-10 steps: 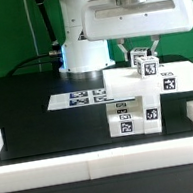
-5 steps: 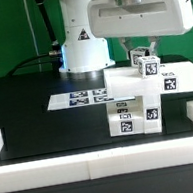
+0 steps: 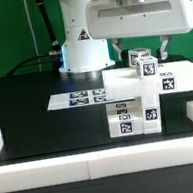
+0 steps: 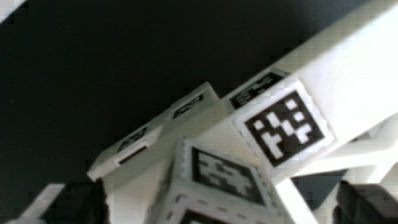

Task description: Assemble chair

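The chair (image 3: 139, 100) is standing on the black table (image 3: 26, 111), toward the exterior view's right, as a stack of blocky white parts carrying black-and-white square tags. A broad flat part is lying across the upper level and reaching out to the exterior view's right, a tagged block is sitting beneath it, and a small tagged cube is forming the highest point. The cube is sitting slightly tilted.

The gripper (image 3: 145, 49) is hanging directly above that top cube. Its two dark fingers (image 3: 161, 46) are showing on either side of the cube's upper corner, with a gap visible on each side, so the jaws are standing wide and are gripping nothing. In the wrist view the same reading is holding: the dark fingertips (image 4: 63, 205) are appearing at the edges of the picture, spread apart, with the white tagged parts of the chair (image 4: 267, 130) lying between and beyond them. Whether a fingertip is brushing the cube cannot be told from either view.

The marker board (image 3: 77, 99) is lying flat on the table just beside the chair, on the exterior view's left of it. White border rails (image 3: 105, 164) are running along the near edge and both sides of the table, well apart from the chair
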Available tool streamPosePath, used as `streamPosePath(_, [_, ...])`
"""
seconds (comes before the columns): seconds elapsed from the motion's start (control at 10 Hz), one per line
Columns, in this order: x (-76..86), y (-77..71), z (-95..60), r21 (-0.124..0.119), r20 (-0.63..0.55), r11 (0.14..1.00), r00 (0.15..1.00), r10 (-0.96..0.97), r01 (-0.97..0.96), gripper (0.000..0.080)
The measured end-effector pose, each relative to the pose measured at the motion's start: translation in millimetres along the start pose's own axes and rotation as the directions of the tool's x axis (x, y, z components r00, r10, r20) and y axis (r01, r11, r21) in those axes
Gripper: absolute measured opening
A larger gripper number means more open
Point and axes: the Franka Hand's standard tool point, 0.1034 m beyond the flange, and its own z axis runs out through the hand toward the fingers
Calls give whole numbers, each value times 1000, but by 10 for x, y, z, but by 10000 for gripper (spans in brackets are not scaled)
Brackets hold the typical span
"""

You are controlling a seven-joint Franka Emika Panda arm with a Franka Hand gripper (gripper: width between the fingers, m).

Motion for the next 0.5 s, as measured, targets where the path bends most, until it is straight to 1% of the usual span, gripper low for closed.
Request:
streamPosePath(0.2, [-1,-6,0,-1,-3,985,985,-174,174,648])
streamPosePath(0.3, [-5,-11,2,-8,-5,972,972,-236,236,649])
streamPosePath(0.5, [2,0,5,-10,-3,918,918,-396,396,649])
